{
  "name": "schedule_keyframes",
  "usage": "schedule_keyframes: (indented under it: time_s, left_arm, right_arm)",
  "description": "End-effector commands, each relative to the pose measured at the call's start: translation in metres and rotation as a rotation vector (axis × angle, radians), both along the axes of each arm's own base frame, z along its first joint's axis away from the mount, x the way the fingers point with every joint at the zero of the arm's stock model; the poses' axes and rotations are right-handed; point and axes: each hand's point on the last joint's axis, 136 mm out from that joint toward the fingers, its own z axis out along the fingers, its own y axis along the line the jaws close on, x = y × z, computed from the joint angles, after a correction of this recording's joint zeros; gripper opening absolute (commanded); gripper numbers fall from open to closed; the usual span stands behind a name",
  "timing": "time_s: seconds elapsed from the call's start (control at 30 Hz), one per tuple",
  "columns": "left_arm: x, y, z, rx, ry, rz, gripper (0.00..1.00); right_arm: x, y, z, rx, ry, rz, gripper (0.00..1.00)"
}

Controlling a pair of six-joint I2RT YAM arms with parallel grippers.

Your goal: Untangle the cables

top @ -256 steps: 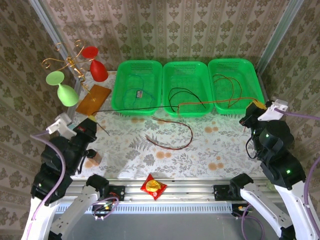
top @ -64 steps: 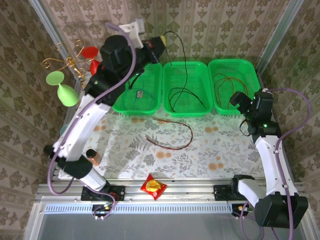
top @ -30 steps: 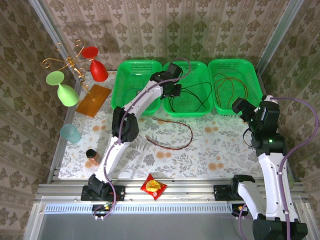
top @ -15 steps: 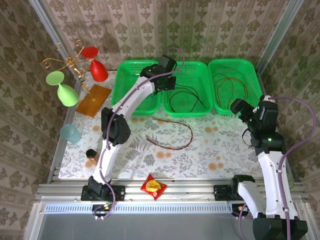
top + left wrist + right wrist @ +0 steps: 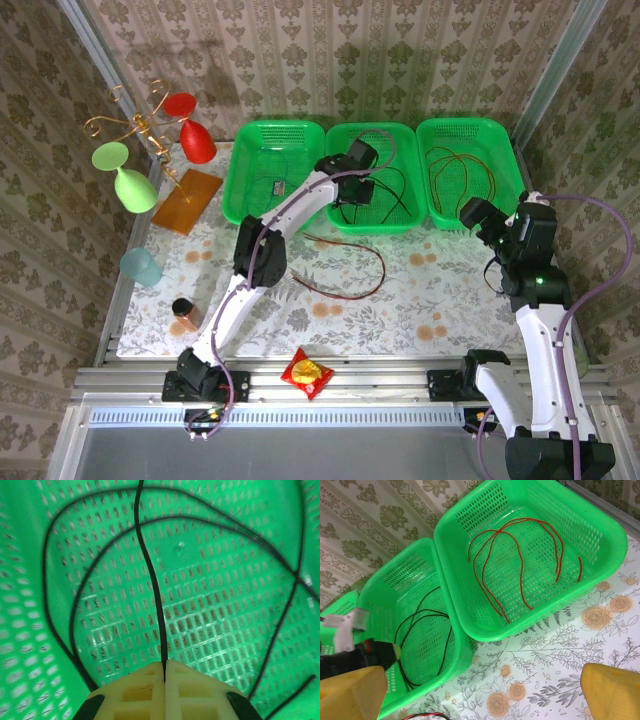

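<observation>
A black cable [image 5: 385,178] lies looped in the middle green basket [image 5: 372,228]. My left gripper [image 5: 356,192] hangs low inside that basket. In the left wrist view my left gripper [image 5: 164,666] is shut on one strand of the black cable [image 5: 150,580], which runs up from between the pads. A brown-orange cable [image 5: 462,172] lies in the right basket [image 5: 470,224]. A red and black cable [image 5: 383,268] curls on the table in front of the baskets. A thin blue-green cable [image 5: 272,190] lies in the left basket [image 5: 250,215]. My right gripper [image 5: 478,214] stands open and empty in front of the right basket.
At the back left stand a gold rack [image 5: 130,125], a green glass [image 5: 130,185], a red glass [image 5: 195,140] and an orange-brown board [image 5: 187,200]. A blue cup [image 5: 141,267] and a small brown can [image 5: 185,312] sit at the left edge. A snack packet [image 5: 307,374] lies on the front rail.
My left gripper has moved right and down into the middle basket, still shut on the black cable. The right arm has moved lower and opened its gripper.
</observation>
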Motion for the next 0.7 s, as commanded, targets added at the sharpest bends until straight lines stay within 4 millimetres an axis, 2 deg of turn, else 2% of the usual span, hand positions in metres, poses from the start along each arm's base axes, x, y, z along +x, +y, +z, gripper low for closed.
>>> schedule_keyframes:
  time_s: [0.0, 0.1, 0.3, 0.47, 0.57, 0.67]
  left_arm:
    - [0.005, -0.003, 0.016, -0.054, -0.001, -0.007, 0.10]
    - [0.007, -0.001, 0.047, -0.047, -0.071, -0.027, 0.41]
    - [0.007, 0.004, 0.137, -0.073, -0.268, -0.053, 0.64]
    - [-0.008, 0.020, 0.199, -0.103, -0.344, -0.056, 0.70]
    - [-0.027, 0.036, 0.224, -0.117, -0.345, -0.051, 0.70]
    - [-0.055, 0.053, 0.236, -0.148, -0.318, -0.059, 0.70]
  right_arm:
    - [-0.005, 0.005, -0.008, 0.032, 0.020, 0.014, 1.00]
    - [-0.005, 0.006, -0.008, 0.032, 0.020, 0.019, 1.00]
    - [-0.013, 0.007, -0.026, 0.029, 0.108, 0.021, 1.00]
    - [-0.022, 0.019, -0.042, 0.020, 0.162, 0.060, 1.00]
    - [-0.027, 0.035, -0.048, 0.012, 0.157, 0.117, 1.00]
    - [-0.028, 0.062, -0.050, -0.033, 0.140, 0.234, 0.98]
